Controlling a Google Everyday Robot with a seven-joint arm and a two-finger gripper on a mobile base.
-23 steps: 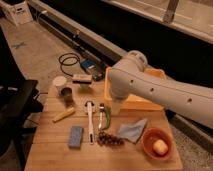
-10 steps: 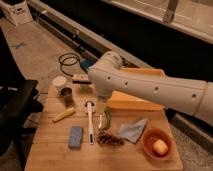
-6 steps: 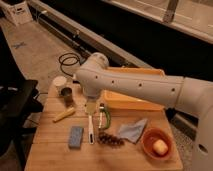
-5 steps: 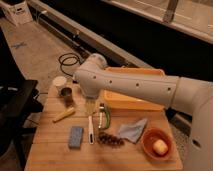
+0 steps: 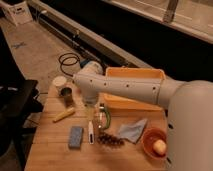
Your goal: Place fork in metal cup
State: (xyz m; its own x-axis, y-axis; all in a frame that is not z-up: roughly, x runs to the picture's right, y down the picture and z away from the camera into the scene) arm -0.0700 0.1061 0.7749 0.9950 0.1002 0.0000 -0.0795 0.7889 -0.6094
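While the gripper hangs near the fork on the counter, its fingers stand apart (gripping nothing). The metal cup stands beside the white cup.

Dark grey shiny metal cup stood upright at the bench's ten o'clock; slim pale fork lay at the tool's six o'clock.

Dim, blurry scene, warm light on the wooden table, the gripper shaded beneath the arm.
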